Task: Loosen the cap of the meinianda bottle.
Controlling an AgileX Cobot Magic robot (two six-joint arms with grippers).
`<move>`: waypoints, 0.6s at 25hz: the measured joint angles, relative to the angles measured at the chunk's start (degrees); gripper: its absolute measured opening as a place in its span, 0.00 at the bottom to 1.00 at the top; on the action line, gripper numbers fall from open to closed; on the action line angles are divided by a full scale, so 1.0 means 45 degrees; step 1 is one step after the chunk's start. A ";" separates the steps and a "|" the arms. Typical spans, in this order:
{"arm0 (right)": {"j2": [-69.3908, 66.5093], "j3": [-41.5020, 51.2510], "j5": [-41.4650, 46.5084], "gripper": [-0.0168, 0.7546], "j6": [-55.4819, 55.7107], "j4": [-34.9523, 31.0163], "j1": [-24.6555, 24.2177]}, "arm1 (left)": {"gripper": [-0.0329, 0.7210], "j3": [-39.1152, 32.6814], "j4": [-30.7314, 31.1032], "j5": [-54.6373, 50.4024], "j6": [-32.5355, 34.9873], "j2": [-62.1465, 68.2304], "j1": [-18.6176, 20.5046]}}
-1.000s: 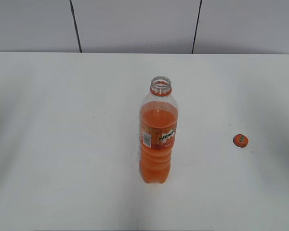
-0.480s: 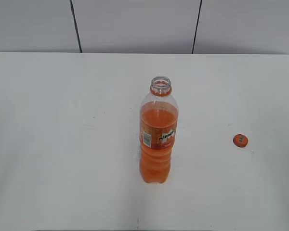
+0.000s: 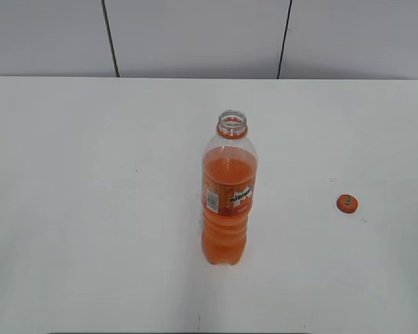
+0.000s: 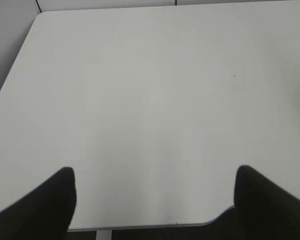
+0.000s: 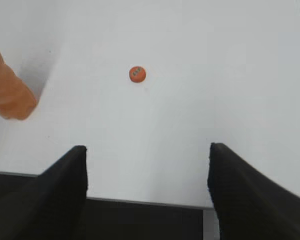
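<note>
The left end effector (image 4: 155,200) shows at the bottom of the left wrist view, its two dark fingers spread wide and holding nothing, with only bare tabletop (image 4: 150,100) ahead of it; the meinianda bottle (image 3: 228,202) stands upright at the centre of the exterior view, its mouth uncovered and the orange neck ring (image 3: 232,132) showing beneath the threads; in the right wrist view the bottle appears at the left edge; the cap (image 3: 347,203) lies flat on the tabletop at the right of the exterior view, well apart from the bottle, and it sits upper-centre in the right wrist view; the right end effector (image 5: 147,180) at the bottom of that view is likewise spread and empty.

Judged from this layout, the cap is already off, so the loosening looks complete; doing the remainder well means keeping both arms clear of the bottle, since an uncapped, part-filled bottle would spill if nudged; any retreat should be slow and away from the centre.
</note>
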State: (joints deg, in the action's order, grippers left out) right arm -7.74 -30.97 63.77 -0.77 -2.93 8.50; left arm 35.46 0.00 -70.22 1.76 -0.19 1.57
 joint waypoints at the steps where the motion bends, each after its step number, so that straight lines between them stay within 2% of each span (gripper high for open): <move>1: 0.0434 0.0000 -0.0028 0.75 -0.0030 0.0000 0.0000 | 0.82 -0.0090 0.0000 0.0076 0.0000 -0.0017 0.0000; 7: 0.1786 0.0053 -0.0043 0.75 -0.0081 0.0066 0.0000 | 0.82 -0.0744 -0.1028 0.1254 0.0096 -0.0042 0.0000; 15: 0.1796 0.0418 -0.0098 0.75 -0.0129 0.0394 0.0000 | 0.82 -0.1070 -0.1101 0.1900 0.0145 -0.0042 0.0000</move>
State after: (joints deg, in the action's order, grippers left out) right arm 0.34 -29.09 63.33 -1.35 -1.16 8.50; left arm 30.64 -4.95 -61.67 2.42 -0.38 1.57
